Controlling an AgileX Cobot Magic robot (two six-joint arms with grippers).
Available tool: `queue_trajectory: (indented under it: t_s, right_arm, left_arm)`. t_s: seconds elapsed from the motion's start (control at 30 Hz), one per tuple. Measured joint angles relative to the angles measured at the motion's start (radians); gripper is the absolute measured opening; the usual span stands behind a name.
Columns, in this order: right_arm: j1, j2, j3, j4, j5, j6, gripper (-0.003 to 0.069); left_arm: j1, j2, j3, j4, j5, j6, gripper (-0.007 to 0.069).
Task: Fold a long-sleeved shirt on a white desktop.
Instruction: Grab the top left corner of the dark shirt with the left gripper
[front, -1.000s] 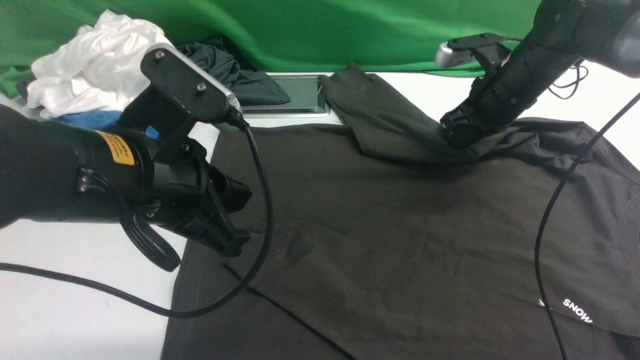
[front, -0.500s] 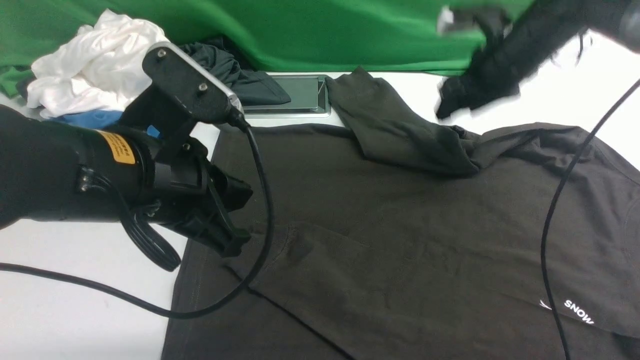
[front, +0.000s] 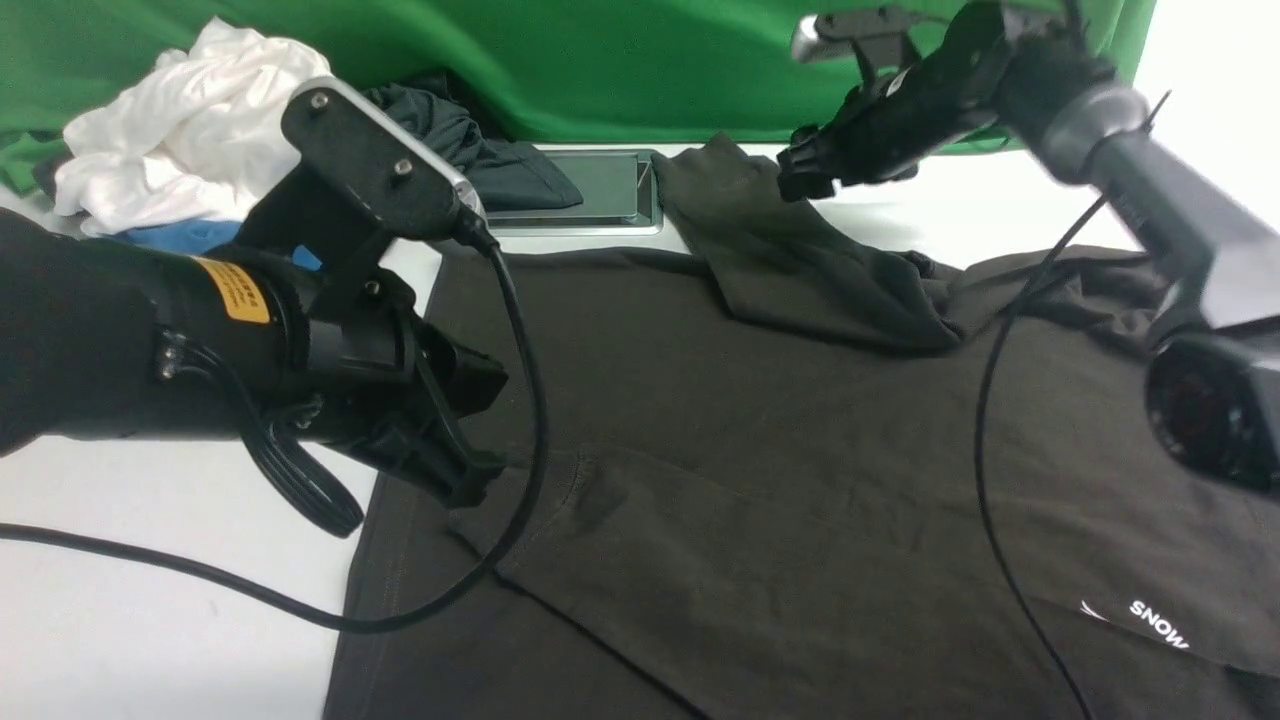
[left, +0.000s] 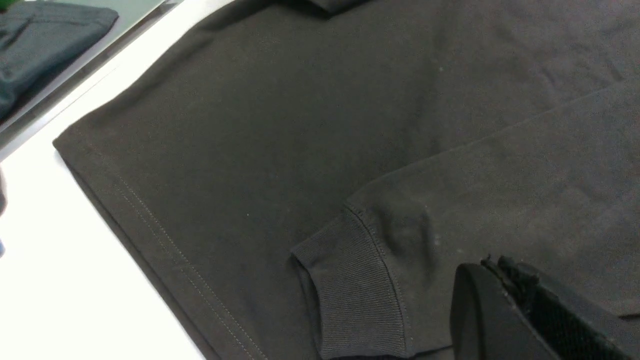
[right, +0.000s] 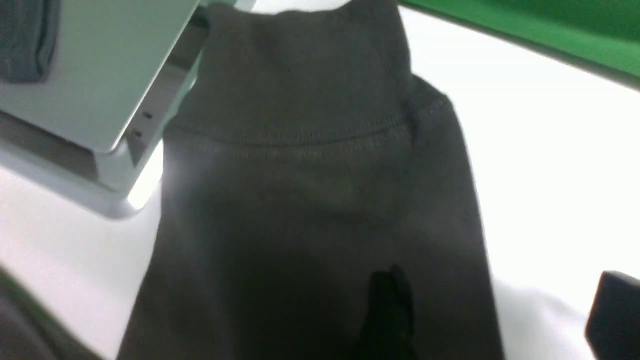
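The long-sleeved shirt (front: 760, 450), matte black cotton knit, lies flat on the smooth white desktop (front: 150, 650) and fills the front view from the centre out to 3 and 6 o'clock. A small white logo (front: 1150, 622) shows at 4 o'clock. One sleeve lies diagonally across the body. At 9 o'clock the left gripper (front: 475, 480) points down at that sleeve's end with its jaws pressed together, and it does not touch the cloth. A black cable (front: 250, 590) loops beneath it. Farther back, the other sleeve lies folded in, rumpled at the shoulder. At 1 o'clock the right gripper (front: 800, 172) hangs above that sleeve with its jaws apart, holding nothing. Behind are the steel-framed hatch (front: 590, 190), crumpled white clothes (front: 190, 120) and the green cloth (front: 620, 60).

A second ago the right gripper pinched the far sleeve low by the shoulder. It has since let go and moved toward the cuff.

Only the left wrist view shows the near ribbed cuff (left: 355, 290) and the hem's double stitching. The right wrist view shows the far cuff (right: 295, 85) beside the hatch, with the spread fingers (right: 390, 305).
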Motion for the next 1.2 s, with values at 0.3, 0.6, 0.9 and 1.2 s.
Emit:
queue_trajectory:
  t_s: [0.3,0.6,0.9,1.2]
  right_arm:
    - [0.031,0.065,-0.035,0.008,-0.066,-0.002,0.0477]
    - [0.057,0.072,-0.035,0.014,-0.095,-0.002,0.0112]
    - [0.063,-0.038,-0.027,0.013,0.049,-0.031,0.0046]
    - [0.109,-0.182,-0.027,0.025,0.275,-0.064,0.0046]
  left_arm:
    - [0.0,0.0,0.0,0.0,0.005,0.004,0.002]
    - [0.0,0.0,0.0,0.0,0.019,0.006,0.002]
    - [0.0,0.0,0.0,0.027,0.019,0.01,0.002]
    - [0.0,0.0,0.001,0.116,0.016,-0.069,0.002]
